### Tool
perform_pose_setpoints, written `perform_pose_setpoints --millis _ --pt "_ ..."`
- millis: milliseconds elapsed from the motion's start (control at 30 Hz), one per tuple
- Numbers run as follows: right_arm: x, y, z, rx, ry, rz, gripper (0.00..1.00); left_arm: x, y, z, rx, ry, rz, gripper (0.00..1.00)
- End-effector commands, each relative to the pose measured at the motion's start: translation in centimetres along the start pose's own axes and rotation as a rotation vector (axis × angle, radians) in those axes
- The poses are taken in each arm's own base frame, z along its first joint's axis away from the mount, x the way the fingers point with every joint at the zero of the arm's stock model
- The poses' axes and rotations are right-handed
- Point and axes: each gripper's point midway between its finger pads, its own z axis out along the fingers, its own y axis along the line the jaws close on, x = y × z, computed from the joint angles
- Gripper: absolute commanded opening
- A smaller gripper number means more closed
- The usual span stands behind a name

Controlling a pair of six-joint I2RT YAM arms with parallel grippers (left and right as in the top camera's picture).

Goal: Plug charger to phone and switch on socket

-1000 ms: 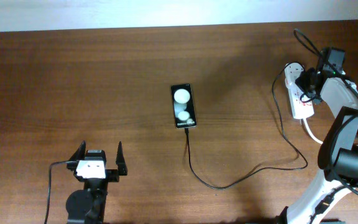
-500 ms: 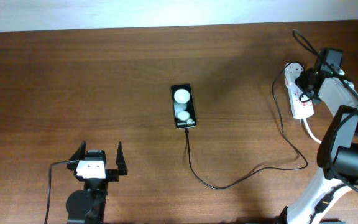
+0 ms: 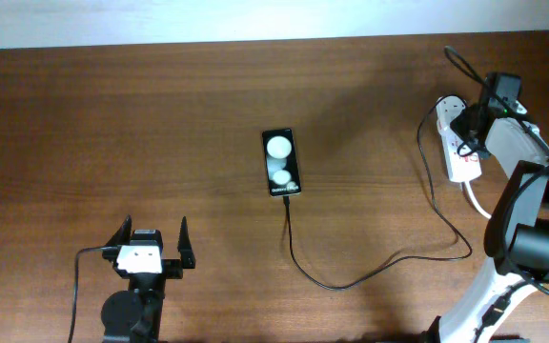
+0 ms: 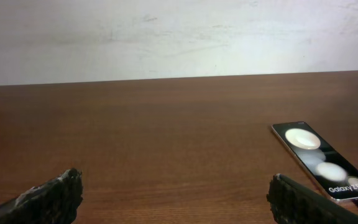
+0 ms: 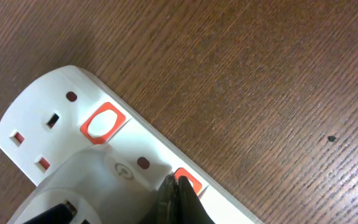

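Observation:
The black phone (image 3: 281, 162) lies mid-table with two white round patches; it also shows at the right of the left wrist view (image 4: 321, 160). The thin black charger cable (image 3: 351, 282) runs from the phone's near end in a loop to the white adapter (image 5: 98, 186) plugged into the white socket strip (image 3: 457, 143). My right gripper (image 5: 180, 186) is shut, its tips touching the strip's second red switch (image 5: 188, 179) beside the adapter. Another red switch (image 5: 102, 122) sits further along. My left gripper (image 4: 173, 193) is open and empty, raised at the front left.
The strip's thick white cord (image 3: 477, 202) trails toward the right arm's base. A black robot cable (image 3: 465, 59) loops at the back right. The wall's white edge (image 3: 208, 24) borders the table's far side.
My right gripper has barely moved. The left arm, phone and cable have not moved.

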Motion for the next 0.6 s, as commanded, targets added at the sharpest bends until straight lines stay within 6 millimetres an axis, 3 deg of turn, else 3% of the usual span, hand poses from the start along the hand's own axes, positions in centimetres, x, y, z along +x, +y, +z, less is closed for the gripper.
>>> perform_pose_setpoints --millis 0,567 --pt "5.5 3.7 0.7 -0.102 0.152 -0.080 0.04 0.4 -0.1 0.1 0.007 0.004 0.016 0.99" --pt "6.9 2.8 1.2 -0.063 0.205 -0.088 0.04 0.4 -0.1 0.1 0.007 0.004 0.016 0.99"
